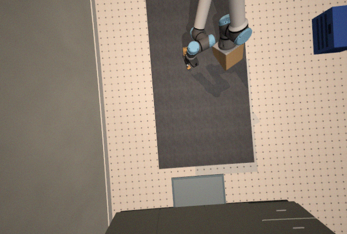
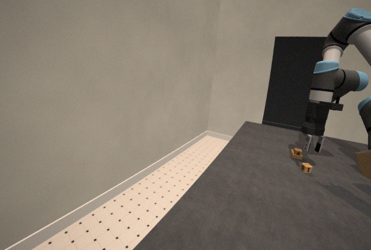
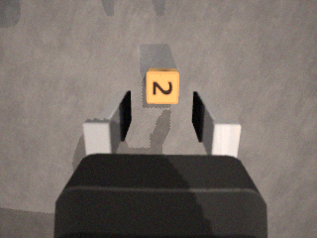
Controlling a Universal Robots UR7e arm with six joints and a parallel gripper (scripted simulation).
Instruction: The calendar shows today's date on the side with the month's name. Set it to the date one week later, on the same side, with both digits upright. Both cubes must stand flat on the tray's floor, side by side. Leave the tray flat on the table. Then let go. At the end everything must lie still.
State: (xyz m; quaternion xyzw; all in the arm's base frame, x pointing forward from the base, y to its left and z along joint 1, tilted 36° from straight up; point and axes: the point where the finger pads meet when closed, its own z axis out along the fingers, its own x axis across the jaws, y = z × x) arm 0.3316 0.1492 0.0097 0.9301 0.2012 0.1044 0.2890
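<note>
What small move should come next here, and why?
Probably ease the open hand down around the loose cube: it lies outside the tray, and the wrist view shows its 2 lying sideways, ahead of the gap between the raised fingers.
</note>
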